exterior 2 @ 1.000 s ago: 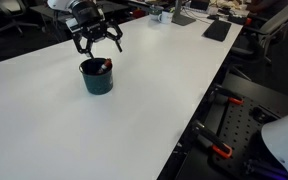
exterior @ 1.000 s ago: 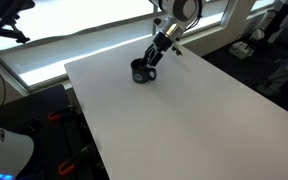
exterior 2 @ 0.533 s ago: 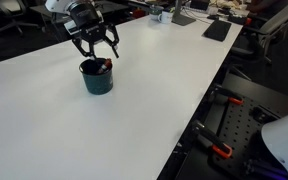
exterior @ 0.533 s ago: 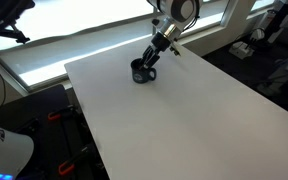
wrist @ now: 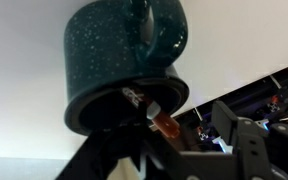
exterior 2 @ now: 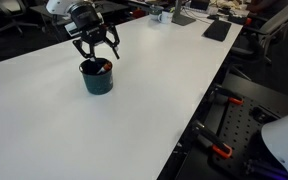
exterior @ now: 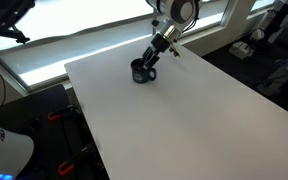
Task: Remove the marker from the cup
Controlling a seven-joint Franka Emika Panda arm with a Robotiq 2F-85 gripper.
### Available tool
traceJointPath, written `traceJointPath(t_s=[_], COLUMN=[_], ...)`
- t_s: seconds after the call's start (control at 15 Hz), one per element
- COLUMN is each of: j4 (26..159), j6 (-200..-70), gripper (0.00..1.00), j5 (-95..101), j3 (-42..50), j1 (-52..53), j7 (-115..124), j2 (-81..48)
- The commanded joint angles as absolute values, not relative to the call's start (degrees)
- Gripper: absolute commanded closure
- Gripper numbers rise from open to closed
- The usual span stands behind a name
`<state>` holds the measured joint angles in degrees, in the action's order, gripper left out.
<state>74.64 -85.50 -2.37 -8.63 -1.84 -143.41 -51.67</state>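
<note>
The cup (exterior 2: 96, 80) is a dark glossy mug with a side handle, standing on the white table in both exterior views (exterior: 142, 72). The reddish-orange marker (exterior 2: 105, 66) leans inside it, its end at the rim. My gripper (exterior 2: 98, 54) hangs just above the cup's mouth, open, with one finger on each side of the rim; it also shows in an exterior view (exterior: 150, 59). In the wrist view the cup (wrist: 124, 45) fills the top, the marker (wrist: 164, 124) pokes out of its mouth, and my gripper (wrist: 169, 155) is open and holds nothing.
The white table (exterior 2: 154, 110) stretches wide around the cup. Its far edge lies close behind the cup, by a window ledge (exterior: 94, 45). Dark office gear stands beyond the table edges (exterior 2: 234, 110).
My gripper has come down a little and moved over the cup's mouth, still open. The cup has not moved, but the marker has shifted inside it.
</note>
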Motion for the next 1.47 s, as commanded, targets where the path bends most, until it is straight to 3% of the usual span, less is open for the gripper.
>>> traceJointPath(t_s=[0.0, 0.07, 0.2, 0.47, 0.8, 1.13, 1.4], j4=[73.9, 74.1, 74.0, 73.9, 73.9, 73.9, 74.0], j6=[-84.8, -84.9, -84.9, -84.5, -84.4, -84.4, -84.6], gripper=[0.06, 0.00, 0.01, 0.14, 0.00, 0.24, 0.18], j5=[-2.7, -2.7, -2.7, -2.6, -2.5, -2.4, -2.5], j3=[-9.0, -9.1, -9.2, -9.6, -9.7, -9.8, -9.8], j1=[-1.7, -1.7, -1.6, -1.4, -0.9, -0.4, -0.4], j7=[-143.1, -143.2, -143.3, -143.4, -143.4, -143.4, -143.3], j2=[-51.6, -51.4, -51.3, -51.6, -51.7, -51.9, -51.9])
